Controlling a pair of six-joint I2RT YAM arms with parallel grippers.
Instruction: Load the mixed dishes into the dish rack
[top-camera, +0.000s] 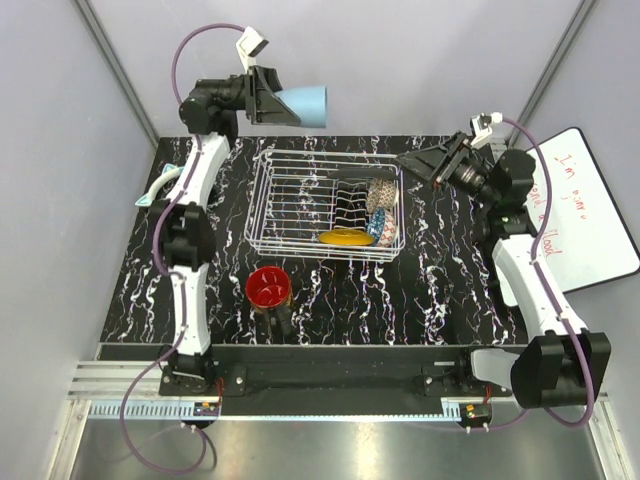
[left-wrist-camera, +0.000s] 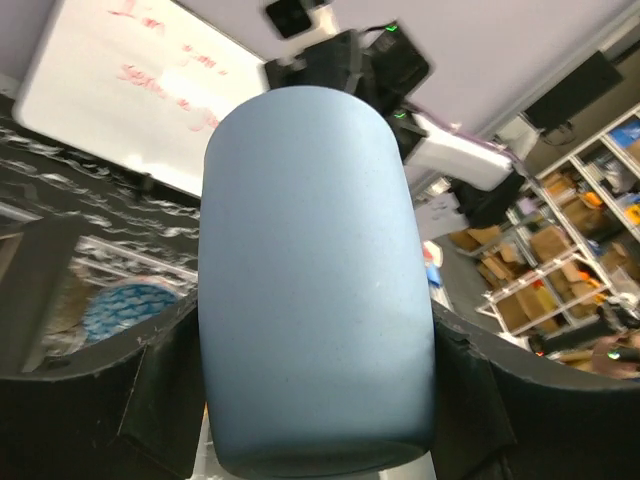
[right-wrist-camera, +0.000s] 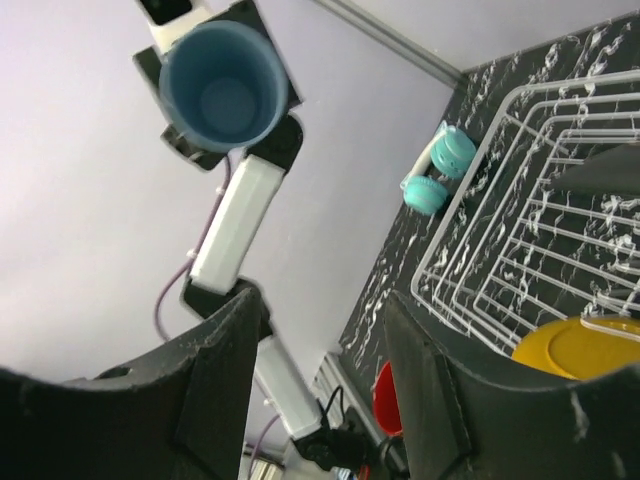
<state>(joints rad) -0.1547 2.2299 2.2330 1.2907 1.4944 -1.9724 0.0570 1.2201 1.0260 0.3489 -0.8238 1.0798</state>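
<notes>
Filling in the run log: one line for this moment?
left gripper: holding light blue cup aloft | right gripper: open, empty | mug: on table

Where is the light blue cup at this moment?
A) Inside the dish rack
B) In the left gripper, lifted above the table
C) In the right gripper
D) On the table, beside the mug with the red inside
B: the light blue cup is clamped between the fingers of the left gripper, raised beyond the far left corner of the dish rack, not in it.
</notes>
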